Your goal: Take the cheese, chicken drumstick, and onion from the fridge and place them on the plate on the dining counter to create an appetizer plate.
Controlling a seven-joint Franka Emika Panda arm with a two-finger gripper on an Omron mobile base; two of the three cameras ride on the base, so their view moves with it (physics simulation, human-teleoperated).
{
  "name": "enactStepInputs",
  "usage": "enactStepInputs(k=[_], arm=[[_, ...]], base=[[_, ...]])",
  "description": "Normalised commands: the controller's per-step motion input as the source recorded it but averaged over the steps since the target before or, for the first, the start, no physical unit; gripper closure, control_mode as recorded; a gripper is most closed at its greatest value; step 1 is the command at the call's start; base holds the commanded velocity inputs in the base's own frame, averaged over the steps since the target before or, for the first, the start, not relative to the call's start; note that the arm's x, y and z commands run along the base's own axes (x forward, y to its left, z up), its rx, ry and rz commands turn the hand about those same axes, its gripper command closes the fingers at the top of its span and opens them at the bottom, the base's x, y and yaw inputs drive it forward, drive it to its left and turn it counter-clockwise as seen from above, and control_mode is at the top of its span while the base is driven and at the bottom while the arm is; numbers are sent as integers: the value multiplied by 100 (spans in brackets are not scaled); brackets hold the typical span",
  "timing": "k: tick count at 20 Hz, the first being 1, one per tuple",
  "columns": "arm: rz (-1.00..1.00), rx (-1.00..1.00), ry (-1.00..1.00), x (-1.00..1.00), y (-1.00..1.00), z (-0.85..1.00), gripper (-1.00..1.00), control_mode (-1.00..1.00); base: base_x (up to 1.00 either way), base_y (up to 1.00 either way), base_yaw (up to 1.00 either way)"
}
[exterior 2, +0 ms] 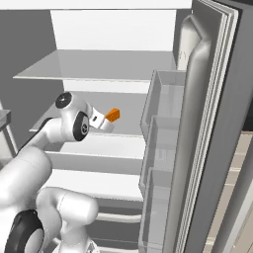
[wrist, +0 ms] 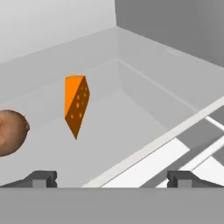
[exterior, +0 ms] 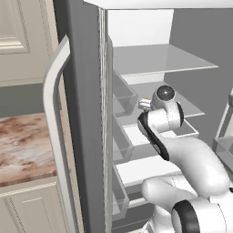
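Hand view: jaws wide, empty, fingertips at the bottom edge. Cheese stands on the fridge shelf, back from its front edge; onion cut off at frame left.

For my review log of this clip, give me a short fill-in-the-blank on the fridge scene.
1. The cheese wedge is coloured ____.
2. The fridge doors stand ____.
3. In the hand view, the onion lies to the ____ of the cheese.
4. The gripper jaws are ____, holding nothing.

Missing words: orange; open; left; open
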Motion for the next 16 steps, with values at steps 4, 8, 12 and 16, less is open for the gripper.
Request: enactStepInputs(k=[4,8,12,16], arm=[[-1,7,4,42,0,-18,-100,-100],[0,1,0,32,0,-24,-100,-100],[0,0,-7,23,0,-36,-100,-100],[0,1,-2,30,0,-15,-100,-100]], base=[[0,0,0],[0,0,0],[0,0,0],[0,0,0]])
